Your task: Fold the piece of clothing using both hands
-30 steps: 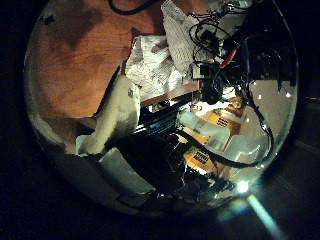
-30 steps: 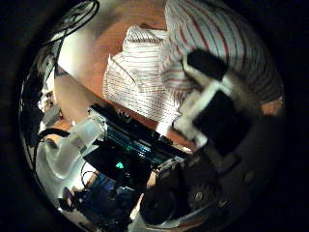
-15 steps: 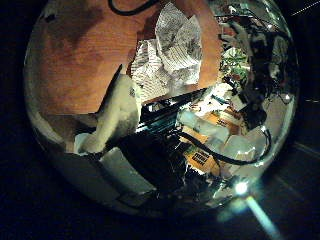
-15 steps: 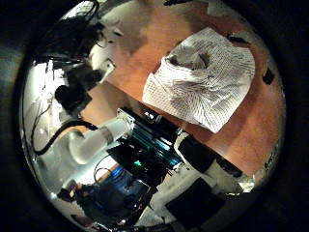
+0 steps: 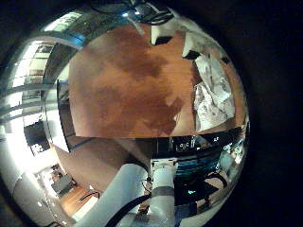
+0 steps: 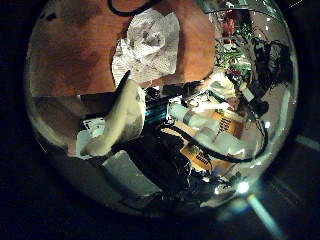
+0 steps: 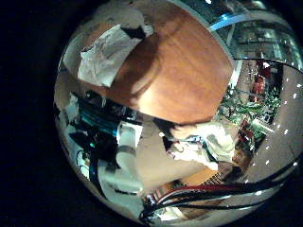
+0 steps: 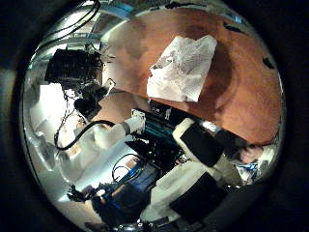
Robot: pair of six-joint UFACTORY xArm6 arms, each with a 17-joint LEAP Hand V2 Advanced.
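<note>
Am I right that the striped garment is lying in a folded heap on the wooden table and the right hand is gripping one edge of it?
Not quite. The striped garment does lie in a folded heap on the wooden table, but no hand is gripping it. The right thumb side palm view shows it lying alone, well clear of that palm, with nothing touching its edges.

The wooden table (image 8: 246,82) is bare over most of its top — wide open board lies beside the crumpled garment (image 8: 183,66). That garment (image 6: 146,45) sits near one table edge (image 6: 120,92) — beyond the edge, dark equipment (image 8: 75,68) and racks crowd the space beside the table.
</note>
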